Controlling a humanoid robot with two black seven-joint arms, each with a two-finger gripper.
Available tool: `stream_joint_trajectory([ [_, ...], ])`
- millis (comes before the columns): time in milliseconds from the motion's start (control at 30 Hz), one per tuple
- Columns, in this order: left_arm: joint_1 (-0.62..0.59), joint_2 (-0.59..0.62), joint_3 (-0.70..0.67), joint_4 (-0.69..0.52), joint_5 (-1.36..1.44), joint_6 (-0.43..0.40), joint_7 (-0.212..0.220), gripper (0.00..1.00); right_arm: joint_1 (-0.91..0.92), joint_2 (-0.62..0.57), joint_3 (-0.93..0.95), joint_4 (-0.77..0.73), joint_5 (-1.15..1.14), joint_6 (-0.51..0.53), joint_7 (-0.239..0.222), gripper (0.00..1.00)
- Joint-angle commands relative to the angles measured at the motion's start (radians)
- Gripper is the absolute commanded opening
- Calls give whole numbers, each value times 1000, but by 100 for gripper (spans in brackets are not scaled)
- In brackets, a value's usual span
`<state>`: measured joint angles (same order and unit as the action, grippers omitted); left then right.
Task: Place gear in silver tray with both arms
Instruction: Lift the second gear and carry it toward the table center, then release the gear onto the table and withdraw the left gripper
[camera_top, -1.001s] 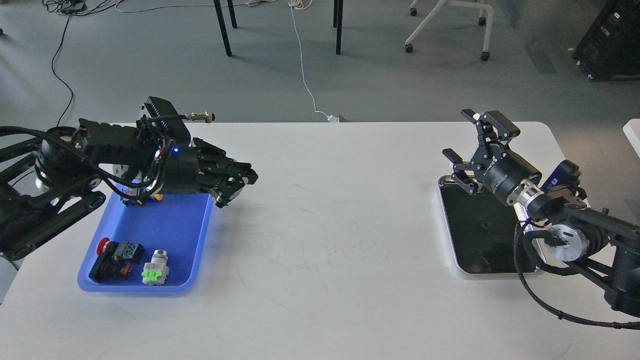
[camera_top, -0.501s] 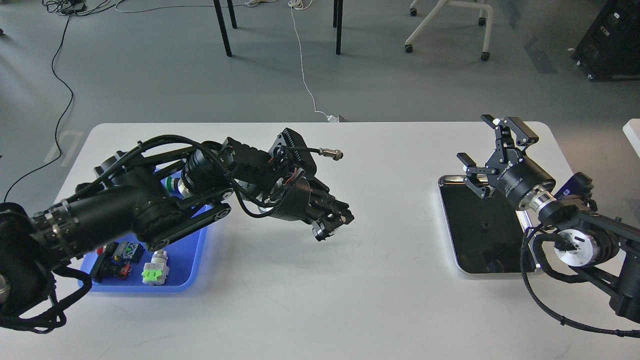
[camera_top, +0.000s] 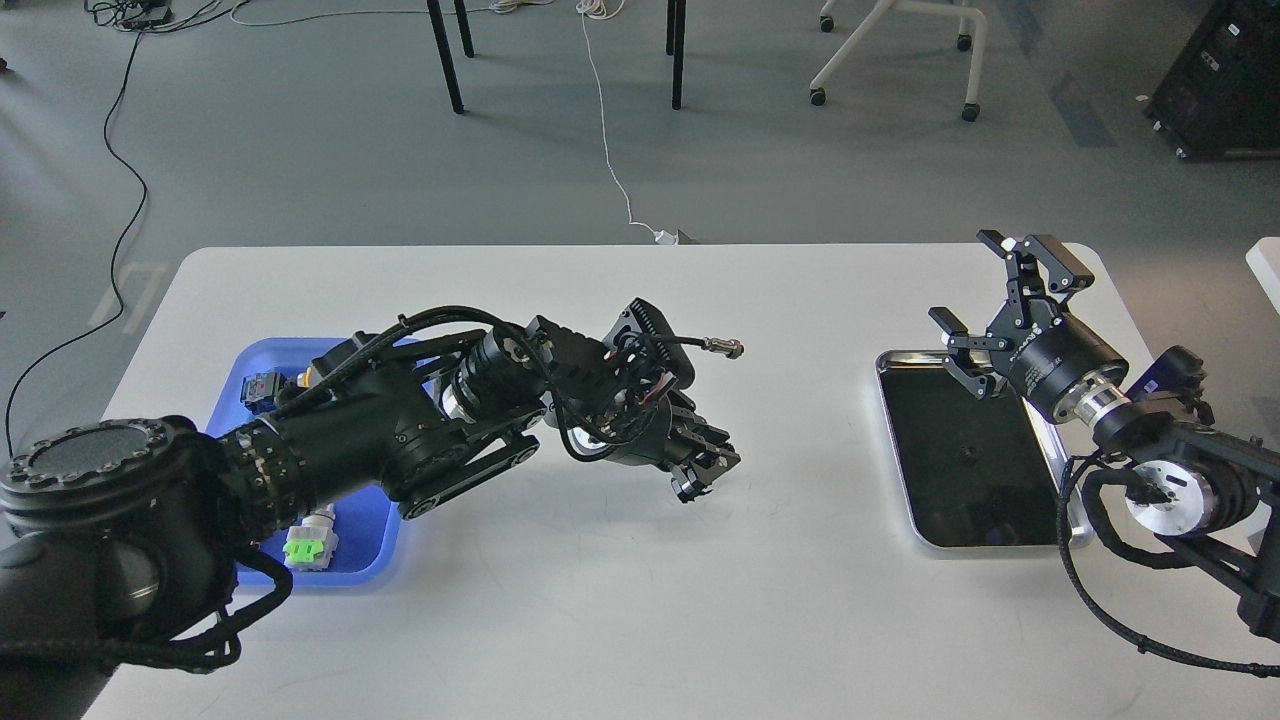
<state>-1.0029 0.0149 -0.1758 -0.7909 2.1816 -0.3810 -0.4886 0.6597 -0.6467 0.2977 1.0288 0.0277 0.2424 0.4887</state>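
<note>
My only view is from the head, looking forward and down over the whole table (camera_top: 620, 580) to the floor (camera_top: 300, 150) beyond.

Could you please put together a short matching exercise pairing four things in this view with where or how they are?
Things:
1. silver tray
2. blue tray
3. left gripper
4. right gripper

Places or states:
A. over the middle of the table, fingers close together
B. open, above the tray's far end
C. right side of the table, nothing in it
D. left side, partly hidden by an arm

Pairs: 1-C, 2-D, 3-A, 4-B
</note>
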Motion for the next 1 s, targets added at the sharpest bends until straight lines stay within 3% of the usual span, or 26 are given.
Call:
stream_joint_trajectory([
  [0,4,-1,1,8,0,2,0,44,0,-1,0,1,0,0,0,95],
  [234,4,3,-13,2,0,14,0,78,1,-8,-2,4,0,1,0,95],
  [367,0,46,-62,-31,0,56,0,86,8,-10,-8,8,-6,3,0,95],
  [467,1,128,-120,-88,-191,60,0,94,18,-11,-18,19,-38,5,0,96],
  [634,33,281,-185,-158,-716,74,0,98,64,-48,-28,51,-276,5,0,96],
  [768,166,370,-327,-231,-1115,70,0,98,158,-60,-100,77,-559,6,0,97],
  [968,390,402,-614,-290,-1255,28,0,98,470,-50,-432,77,-952,6,0,97],
])
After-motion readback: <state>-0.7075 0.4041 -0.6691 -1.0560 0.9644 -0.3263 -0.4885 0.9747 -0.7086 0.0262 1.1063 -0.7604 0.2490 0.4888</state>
